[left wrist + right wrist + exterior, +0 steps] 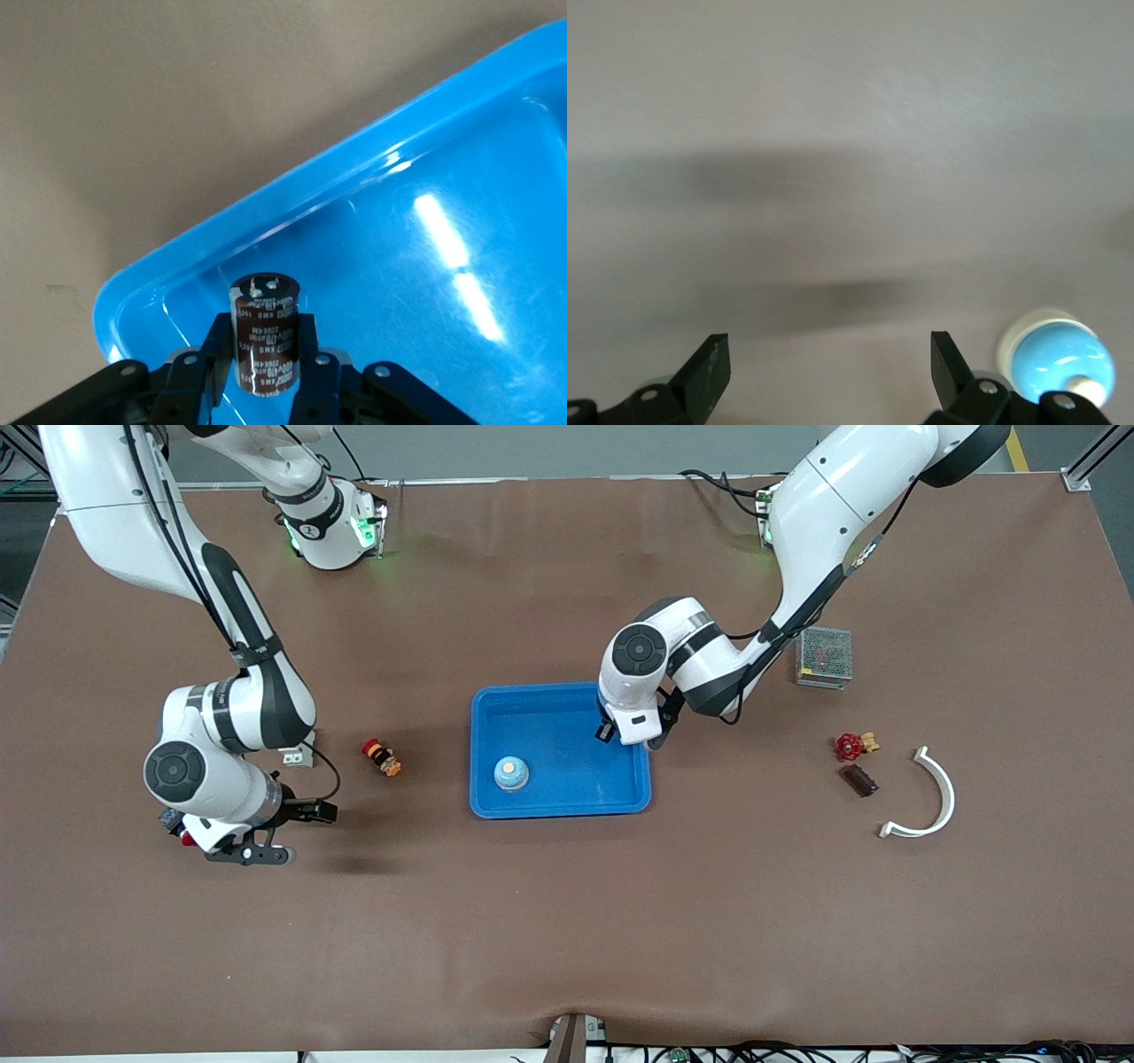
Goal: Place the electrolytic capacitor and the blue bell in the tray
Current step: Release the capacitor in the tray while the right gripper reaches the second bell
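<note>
The bright-blue tray (560, 811) lies in the middle of the table. A light-blue bell (511, 772) with a pale top stands in it, near the rim closest to the front camera. My left gripper (609, 732) hangs over the tray's corner at the left arm's end. It is shut on a dark brown electrolytic capacitor (264, 336), held on its side above the tray floor (425, 292). My right gripper (312, 834) is open and holds nothing, low over bare table toward the right arm's end. Its fingers (709, 367) stand wide apart.
A blue dome with a white rim (1057, 361) shows close beside my right gripper; I cannot tell what it is. A small red-and-orange part (382, 757) lies between the right arm and the tray. A mesh box (824, 657), red valve handle (850, 746), brown block (858, 780) and white curved piece (939, 797) lie toward the left arm's end.
</note>
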### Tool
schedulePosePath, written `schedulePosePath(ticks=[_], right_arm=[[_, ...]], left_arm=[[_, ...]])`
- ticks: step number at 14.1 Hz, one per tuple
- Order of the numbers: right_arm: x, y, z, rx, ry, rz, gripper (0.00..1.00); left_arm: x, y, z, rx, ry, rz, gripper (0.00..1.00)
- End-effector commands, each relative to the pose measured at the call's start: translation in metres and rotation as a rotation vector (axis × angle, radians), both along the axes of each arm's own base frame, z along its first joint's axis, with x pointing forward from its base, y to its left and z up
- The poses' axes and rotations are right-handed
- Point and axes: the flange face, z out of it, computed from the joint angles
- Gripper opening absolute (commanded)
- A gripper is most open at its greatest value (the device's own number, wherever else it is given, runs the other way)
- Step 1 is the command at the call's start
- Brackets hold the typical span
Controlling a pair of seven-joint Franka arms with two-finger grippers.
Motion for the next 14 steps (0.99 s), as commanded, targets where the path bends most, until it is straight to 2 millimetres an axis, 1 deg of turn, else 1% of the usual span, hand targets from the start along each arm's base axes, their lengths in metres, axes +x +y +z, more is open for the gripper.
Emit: schedulePosePath(ticks=[1,2,3,4,5,6,7,9,11,12,14], right_arm=[[-0.027,-0.041,0.006,-0.008,-0.023,0.038,1.0],[-0.031,-0.05,0.006,-0.007,-0.025,0.045,1.0],[-0.033,-0.055,0.007,-0.007,-0.023,0.041,1.0],[-0.036,-0.059,0.007,-0.007,-0.021,0.04,1.0],[-0.038,-0.061,0.006,-0.007,-0.018,0.046,1.0],[-0.041,-0.065,0.003,-0.006,-0.022,0.044,1.0],[-0.045,-0.066,0.0,-0.004,-0.037,0.044,1.0],[-0.052,-0.069,-0.008,0.0,-0.052,0.044,1.0],[-0.055,-0.086,-0.011,0.002,-0.045,0.063,1.0],[-0.056,-0.099,-0.012,0.003,-0.042,0.075,1.0],[-0.057,-0.114,-0.012,0.008,-0.041,0.103,1.0]], left_arm=[[-0.001,-0.001,-0.006,0.017,0.005,0.018,0.0],[-0.001,-0.001,-0.008,0.018,0.01,0.02,0.01],[-0.002,-0.001,-0.009,0.019,0.012,0.02,0.11],[-0.002,-0.001,-0.012,0.02,0.017,0.028,0.25],[-0.002,0.0,-0.013,0.022,0.02,0.031,0.55],[-0.002,0.0,-0.012,0.023,0.019,0.031,0.89],[0.001,0.001,-0.008,0.022,0.013,0.034,1.0],[0.011,0.006,0.002,0.037,0.008,0.043,1.0],[0.025,0.012,0.023,0.066,0.001,0.045,1.0],[0.032,0.015,0.037,0.086,-0.003,0.045,1.0],[0.043,0.018,0.061,0.116,-0.01,0.062,1.0]])
